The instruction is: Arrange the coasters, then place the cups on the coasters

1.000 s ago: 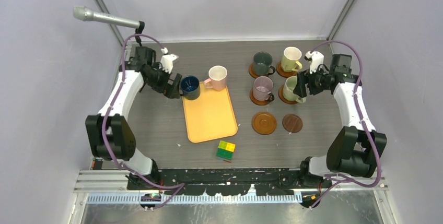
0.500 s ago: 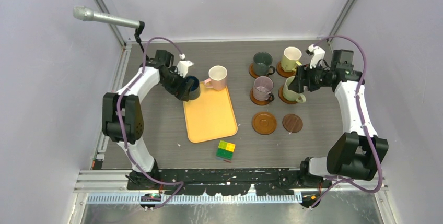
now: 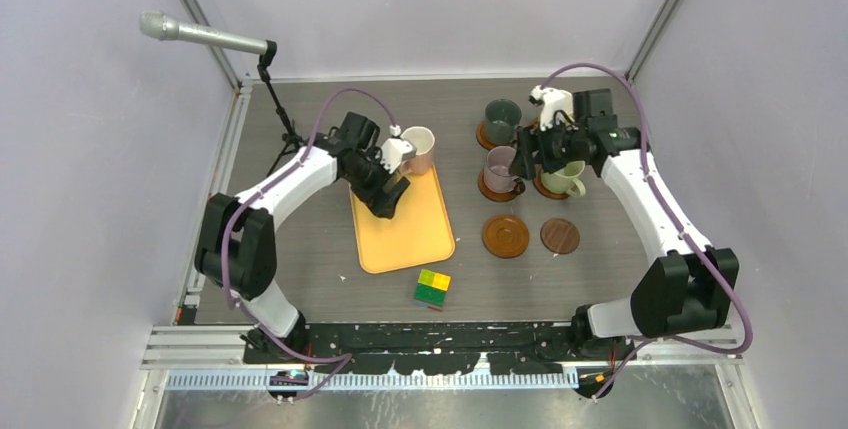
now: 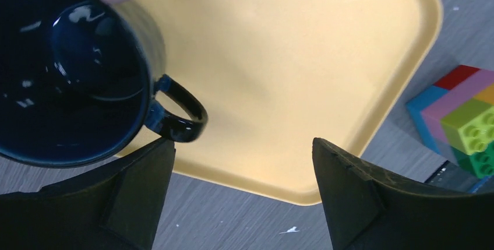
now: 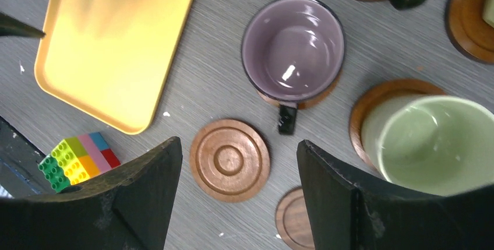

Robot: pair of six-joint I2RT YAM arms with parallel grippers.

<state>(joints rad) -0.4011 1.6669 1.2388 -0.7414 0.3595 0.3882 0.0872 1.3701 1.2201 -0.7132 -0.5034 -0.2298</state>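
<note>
blue mug (image 4: 70,69) seemingly beside left jaws

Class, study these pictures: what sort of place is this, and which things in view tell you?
Probably a robotics lab: a left arm and right arm bolted to a table, a microphone on a stand, and staged props like the orange tray and toy block.

Left wrist view: the dark blue mug (image 4: 70,75) runs off at ten o'clock, the block (image 4: 460,116) at three; overhead, the left arm (image 3: 320,164) seemingly hides that mug.
</note>
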